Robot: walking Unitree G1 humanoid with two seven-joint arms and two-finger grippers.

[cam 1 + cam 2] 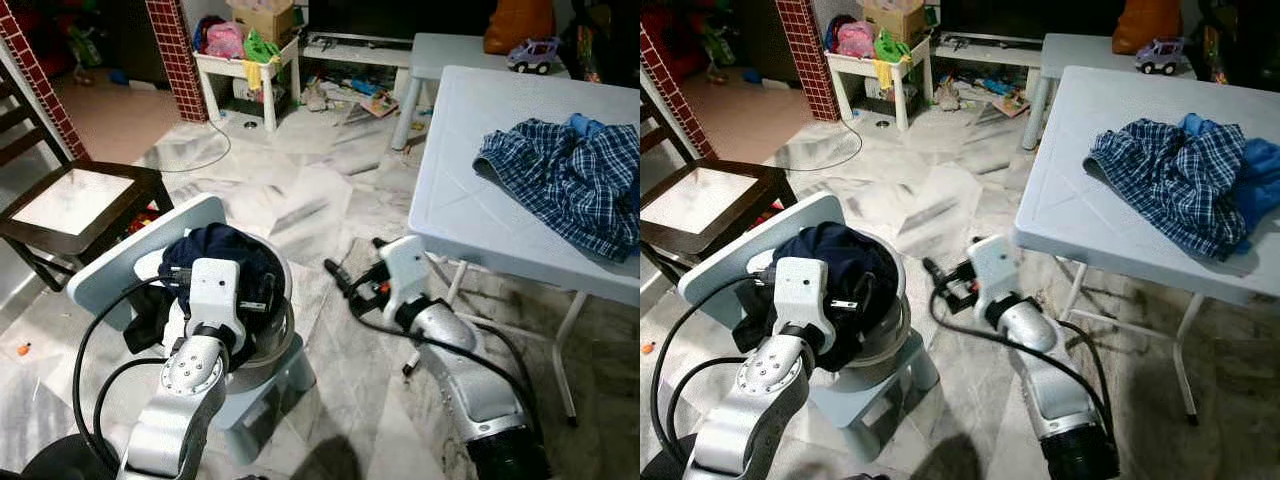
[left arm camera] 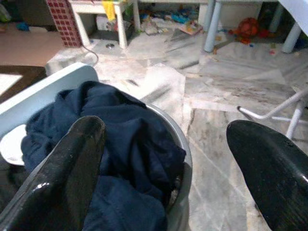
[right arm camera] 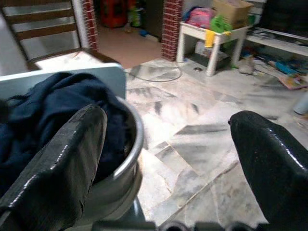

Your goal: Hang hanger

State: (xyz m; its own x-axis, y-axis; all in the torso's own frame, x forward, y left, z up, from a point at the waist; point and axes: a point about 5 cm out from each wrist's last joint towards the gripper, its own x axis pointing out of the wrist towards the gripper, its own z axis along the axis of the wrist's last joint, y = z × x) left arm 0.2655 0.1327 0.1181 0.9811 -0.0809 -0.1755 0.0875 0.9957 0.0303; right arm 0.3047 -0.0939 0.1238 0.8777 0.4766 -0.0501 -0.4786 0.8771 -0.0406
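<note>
A heap of dark navy clothing (image 1: 225,255) fills a round metal basin (image 1: 272,345) that stands on a low pale-blue stool (image 1: 120,265). My left gripper (image 2: 166,159) hovers right over the heap, its fingers spread wide open and holding nothing. To the right of the basin, low over the marble floor, my right gripper (image 1: 356,265) points toward the basin (image 3: 126,159), open and empty too. A blue plaid shirt (image 1: 565,175) lies crumpled on the white plastic table (image 1: 470,190) at the right. I see no hanger.
A dark wooden chair (image 1: 75,205) stands at the left. The table's thin white legs (image 1: 570,345) are close to my right arm. Behind are a small white side table (image 1: 245,65) with toys, a brick pillar (image 1: 180,55) and clutter on the floor.
</note>
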